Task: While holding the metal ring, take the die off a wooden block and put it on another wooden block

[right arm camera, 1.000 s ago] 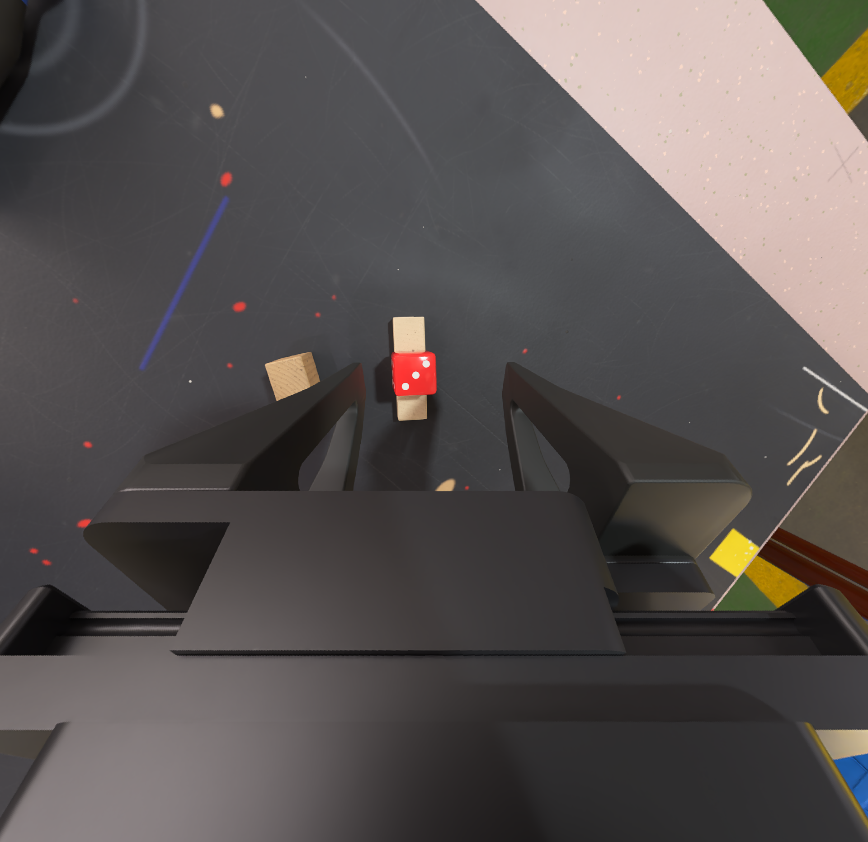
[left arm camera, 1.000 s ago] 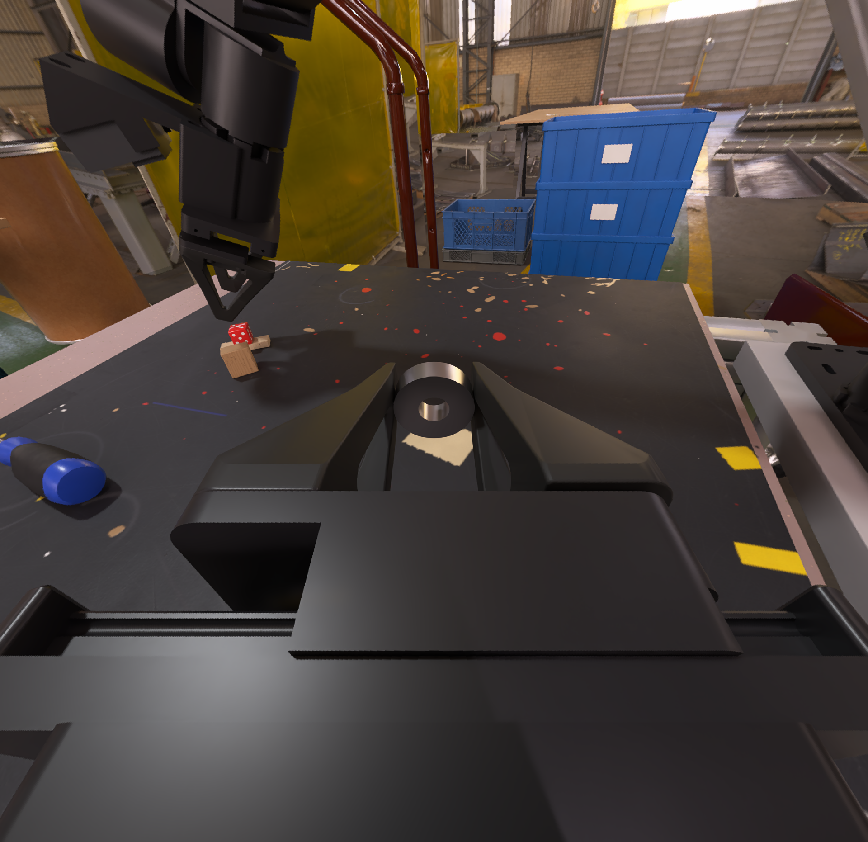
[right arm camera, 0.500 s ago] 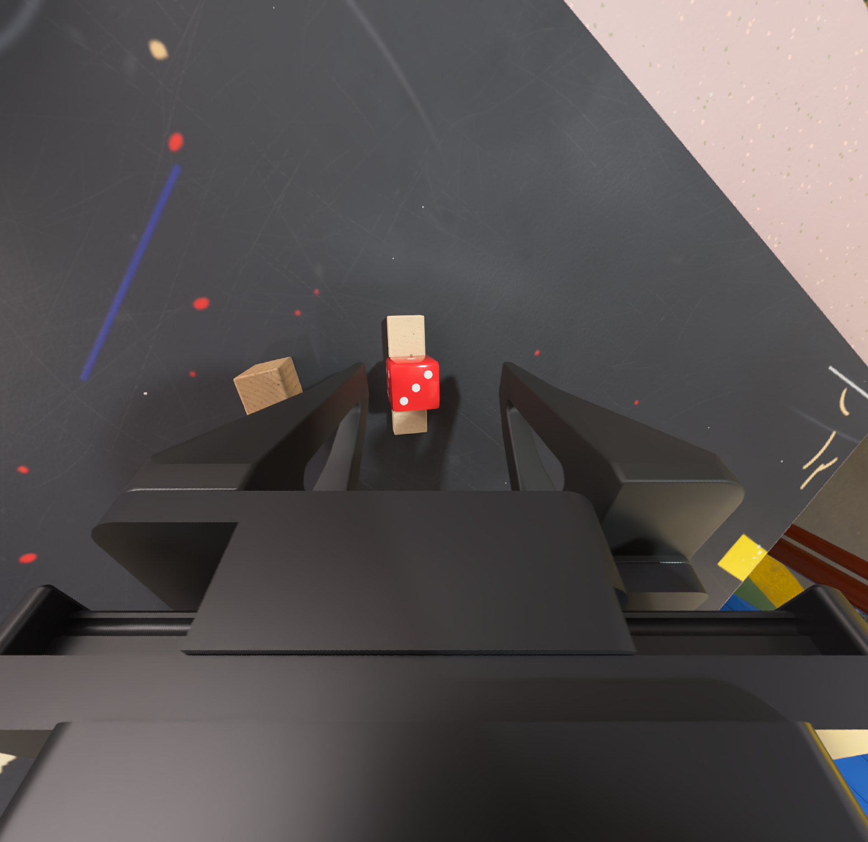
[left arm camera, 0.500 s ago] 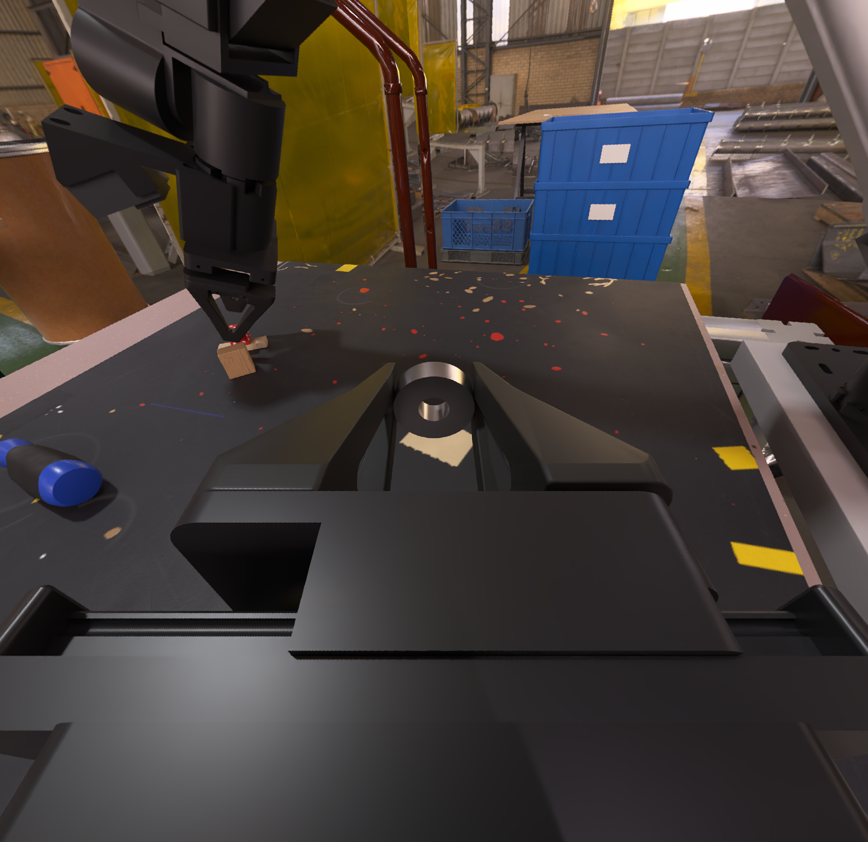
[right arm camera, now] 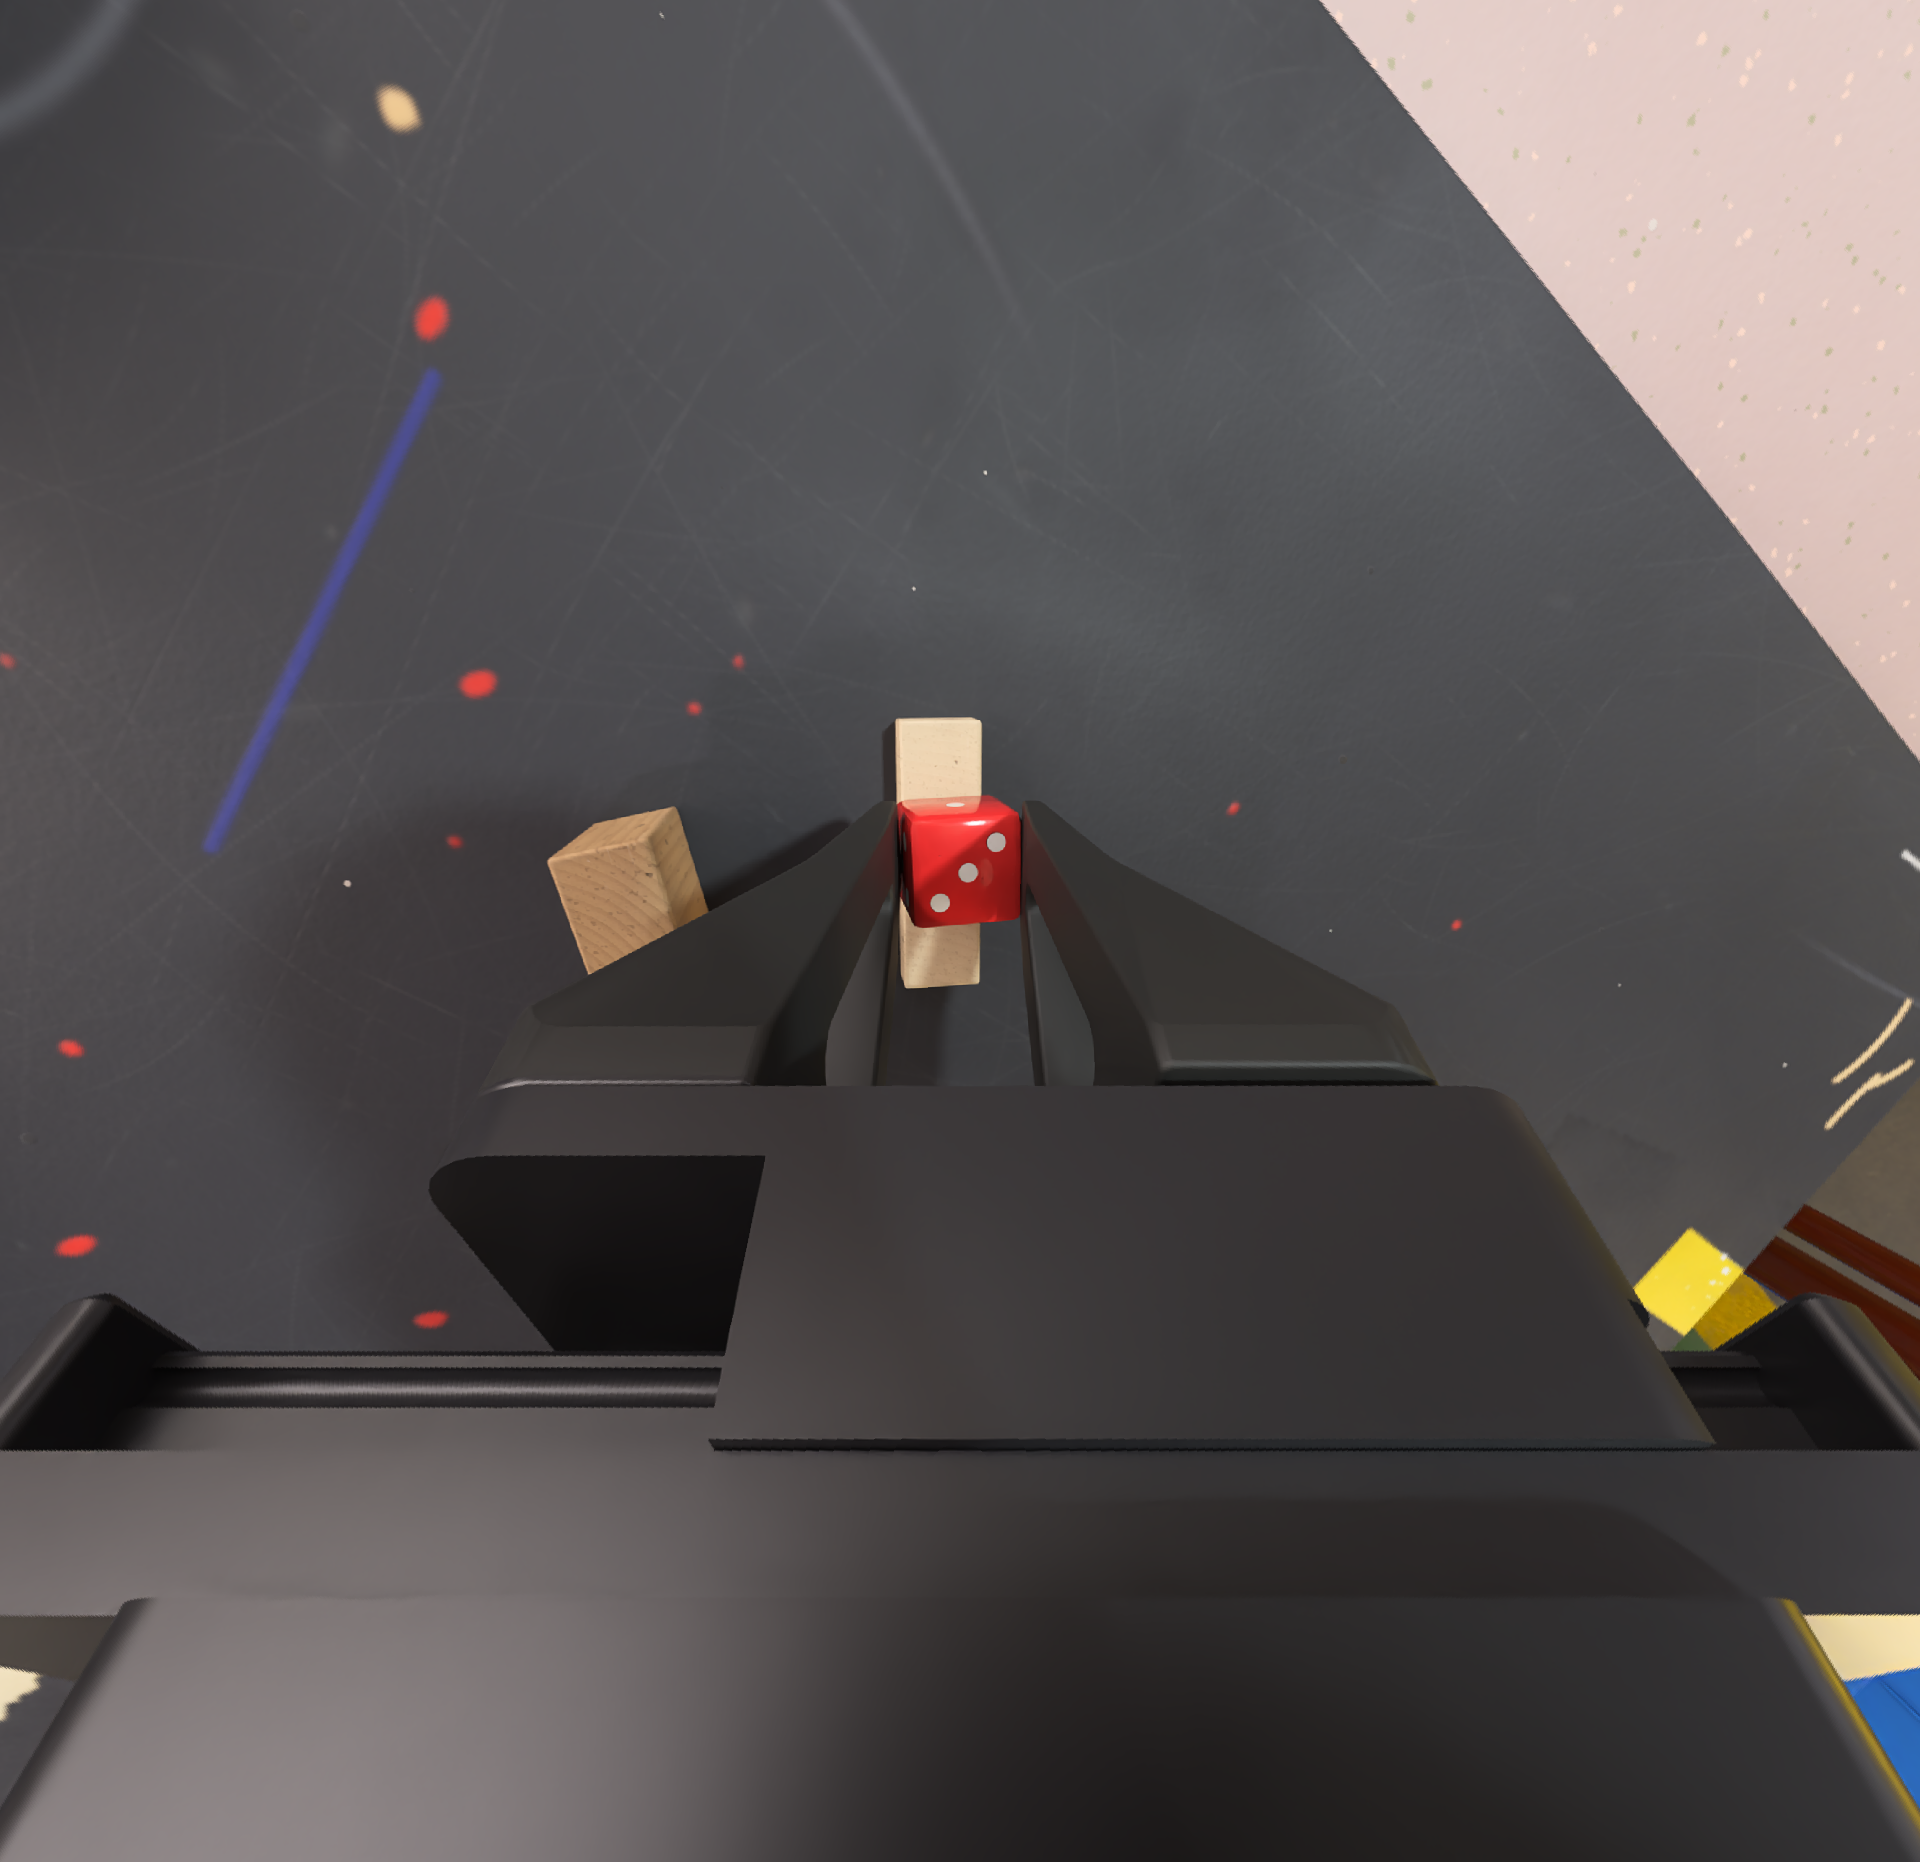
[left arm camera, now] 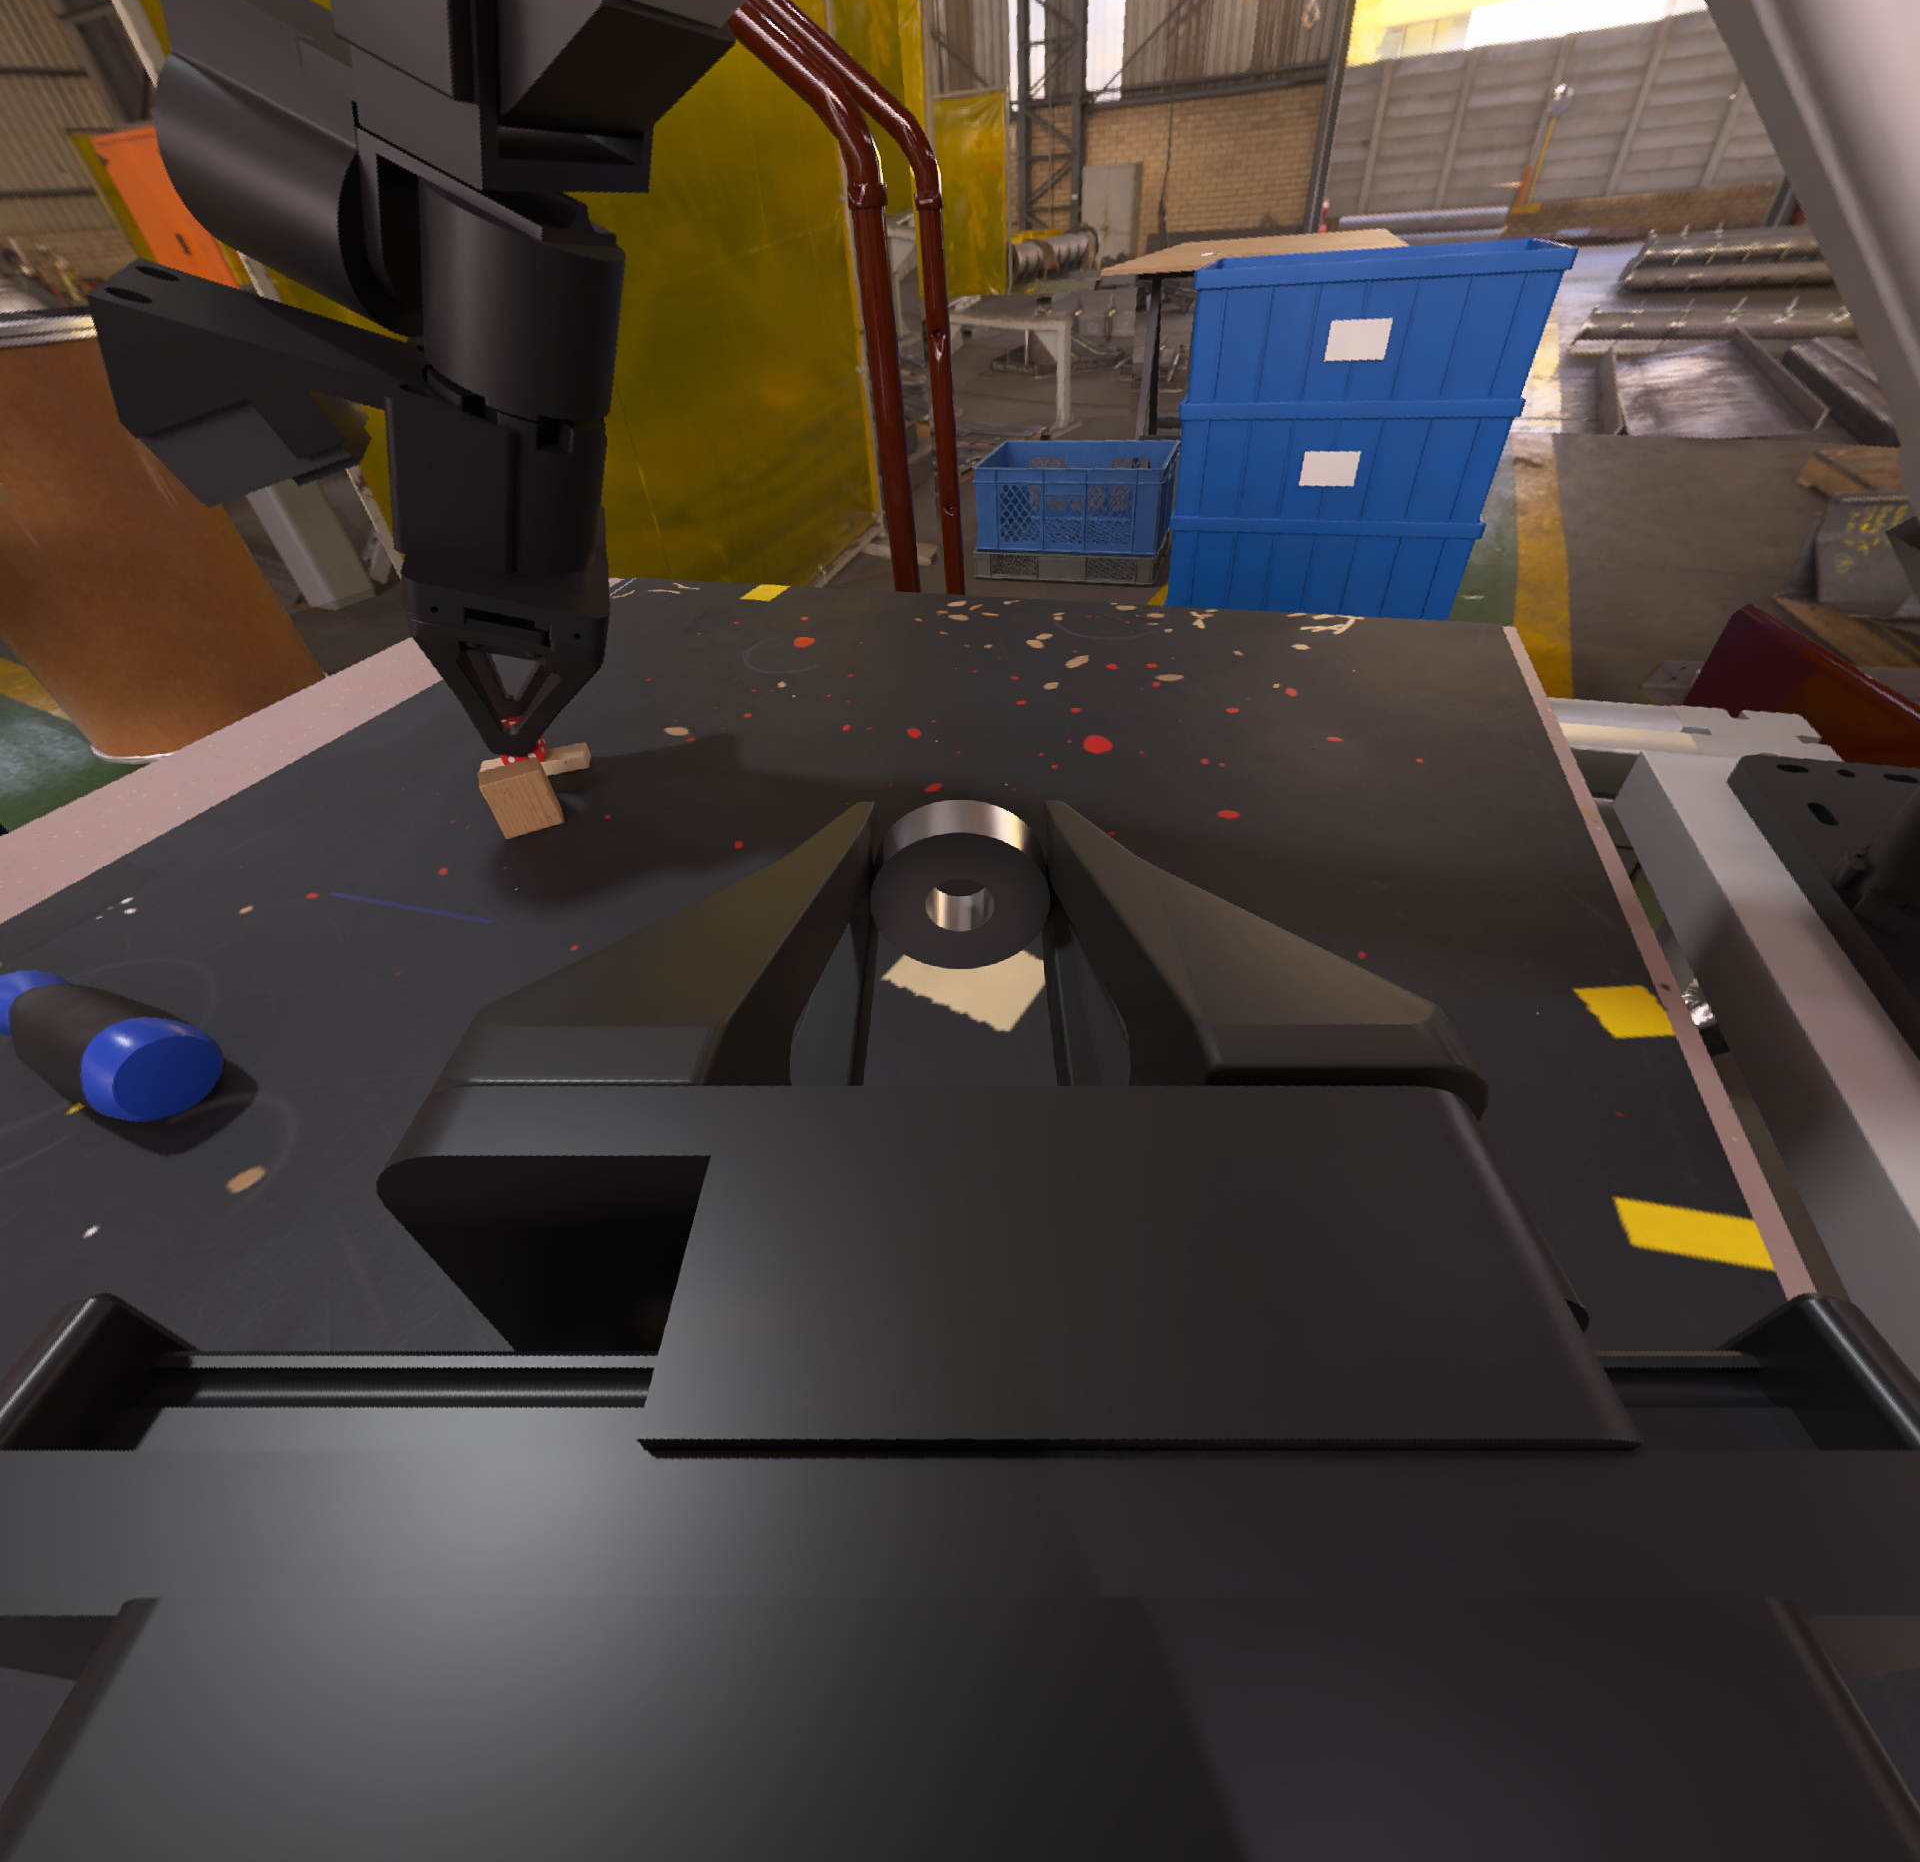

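Now, my readout:
Left gripper (left arm camera: 958,882): I have it clamped on the metal ring (left arm camera: 958,890), held above the middle of the bench (left arm camera: 1351,877).
Right gripper (right arm camera: 958,862): my fingers are pressed against both sides of the red die (right arm camera: 958,862).
Die: on the pale flat wooden block (right arm camera: 937,763), toward the bench's far left edge.
Second wooden block (right arm camera: 623,885): darker, tilted, just beside the first.
Blue-handled tool (left arm camera: 114,1045): near the left edge.

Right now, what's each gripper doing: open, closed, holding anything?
Left gripper: closed on the metal ring.
Right gripper: closed on the red die, which sits over the pale wooden block.
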You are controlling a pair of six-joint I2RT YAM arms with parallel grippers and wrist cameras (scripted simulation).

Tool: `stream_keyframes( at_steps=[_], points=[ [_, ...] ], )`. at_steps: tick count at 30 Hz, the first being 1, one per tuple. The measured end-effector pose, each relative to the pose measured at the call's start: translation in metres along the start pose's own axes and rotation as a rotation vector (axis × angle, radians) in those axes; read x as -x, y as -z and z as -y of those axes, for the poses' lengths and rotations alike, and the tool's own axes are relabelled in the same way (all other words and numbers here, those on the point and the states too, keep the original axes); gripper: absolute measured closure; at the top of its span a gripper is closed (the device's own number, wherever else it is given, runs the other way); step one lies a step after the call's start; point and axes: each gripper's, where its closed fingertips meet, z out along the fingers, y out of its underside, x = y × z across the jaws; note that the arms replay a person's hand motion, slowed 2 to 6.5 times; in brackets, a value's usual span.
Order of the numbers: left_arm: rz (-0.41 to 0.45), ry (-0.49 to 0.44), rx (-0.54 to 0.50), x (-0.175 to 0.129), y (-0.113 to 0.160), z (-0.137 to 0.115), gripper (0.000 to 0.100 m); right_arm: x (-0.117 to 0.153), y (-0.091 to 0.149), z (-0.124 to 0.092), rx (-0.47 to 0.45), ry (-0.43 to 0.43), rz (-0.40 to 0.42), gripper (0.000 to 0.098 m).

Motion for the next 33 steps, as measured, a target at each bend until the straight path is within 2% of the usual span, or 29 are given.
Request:
stream_keyframes(
  at_steps=[12, 19, 26, 33],
  points=[
    [-0.002, 0.000, 0.001, 0.000, 0.000, 0.000, 0.074, 0.005, 0.014, 0.013, -0.084, -0.014, 0.042, 0.0784],
    [-0.004, 0.000, 0.001, -0.001, 0.000, 0.000, 0.074, 0.018, 0.023, 0.018, -0.133, -0.034, 0.161, 0.0784],
    [-0.005, 0.000, 0.001, -0.001, 0.000, 0.000, 0.074, 0.037, 0.027, 0.016, -0.112, 0.008, 0.287, 0.0784],
    [-0.005, 0.001, 0.001, -0.001, 0.000, 0.000, 0.074, 0.041, 0.026, 0.012, -0.090, 0.042, 0.300, 0.0785]
  ],
)
